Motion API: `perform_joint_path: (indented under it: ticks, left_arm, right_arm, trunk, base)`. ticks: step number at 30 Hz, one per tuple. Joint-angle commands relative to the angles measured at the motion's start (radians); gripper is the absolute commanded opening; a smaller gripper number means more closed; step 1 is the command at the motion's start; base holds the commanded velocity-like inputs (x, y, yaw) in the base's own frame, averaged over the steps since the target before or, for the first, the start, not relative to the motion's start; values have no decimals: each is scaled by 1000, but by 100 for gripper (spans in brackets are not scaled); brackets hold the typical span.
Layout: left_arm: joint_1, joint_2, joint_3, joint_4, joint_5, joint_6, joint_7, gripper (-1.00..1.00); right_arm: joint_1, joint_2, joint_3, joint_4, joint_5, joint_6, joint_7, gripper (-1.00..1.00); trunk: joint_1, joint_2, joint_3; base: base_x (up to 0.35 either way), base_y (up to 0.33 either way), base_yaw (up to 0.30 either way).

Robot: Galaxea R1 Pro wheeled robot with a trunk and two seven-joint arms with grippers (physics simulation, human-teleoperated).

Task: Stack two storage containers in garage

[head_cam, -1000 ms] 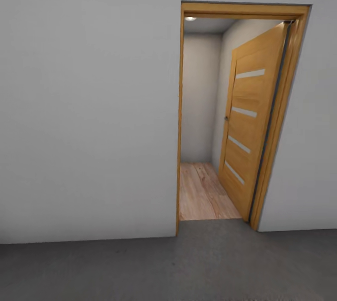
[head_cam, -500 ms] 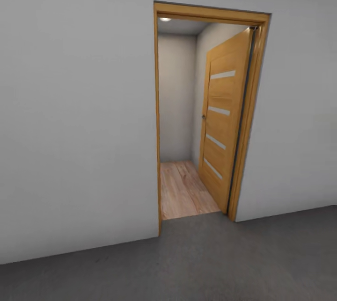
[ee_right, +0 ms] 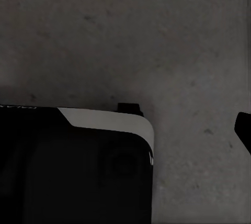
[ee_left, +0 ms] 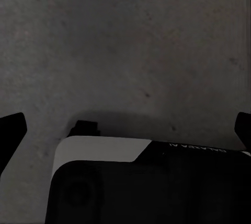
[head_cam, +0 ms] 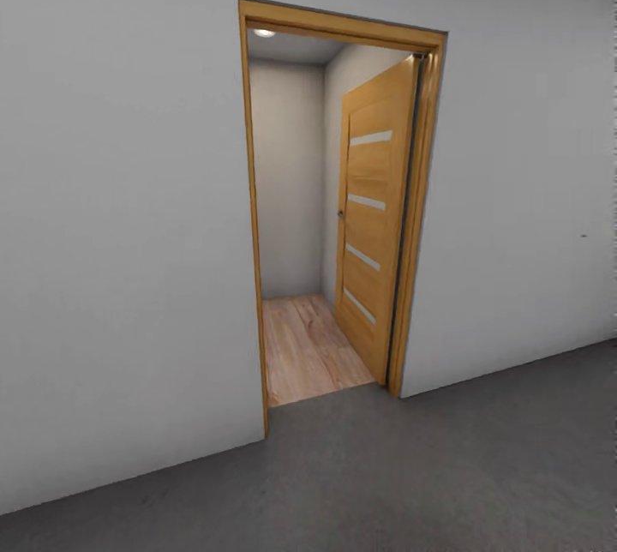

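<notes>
Left gripper (ee_left: 125,130): dark fingertips sit at the far edges of its wrist view, spread wide, nothing between them, so released. Right gripper: one dark fingertip (ee_right: 244,130) at the frame edge, its partner out of frame, nothing in the gap; whether it is spread or closed I cannot tell. Both wrist cameras look down on mottled grey floor (ee_left: 130,41), with a dark, white-edged part of the robot's base (ee_left: 104,182) beneath each. Head view: robot stands on that concrete facing a pale grey wall (head_cam: 120,235) with a wood-framed doorway (head_cam: 251,218). The door (head_cam: 373,218) is swung inward, lying along the right side of the opening; light wood planks (head_cam: 304,351) begin at the threshold, and a short passage ends in a plain wall. No containers visible; judged to be somewhere beyond the doorway, with both still to be fetched. Step in hand, judged: transit from the garage toward the living room. To do it well: square the base to the doorway, centre between left jamb and door edge, keep arms tucked low, and go slowly over the threshold. Risk: clipping the door's edge.
</notes>
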Motion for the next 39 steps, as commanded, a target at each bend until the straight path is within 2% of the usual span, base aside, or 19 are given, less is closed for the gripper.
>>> perform_joint_path:
  ticks: [1,22,39]
  left_arm:
    - [-1,0,-9,1,8,-3,3,100]
    - [-1,-2,-9,2,13,12,10,100]
    - [-1,-2,-9,2,13,12,12,100]
  right_arm:
    - [-2,1,8,3,1,-4,-5,100]
    - [-2,4,14,2,13,6,-13,100]
    - [-2,5,12,3,8,10,-15,100]
  trunk:
    - [0,-1,-1]
    - [0,-1,-1]
    - [0,-1,-1]
  base:
    - [196,0,-94]
    - [300,-2,-11]
    - [309,-160,0]
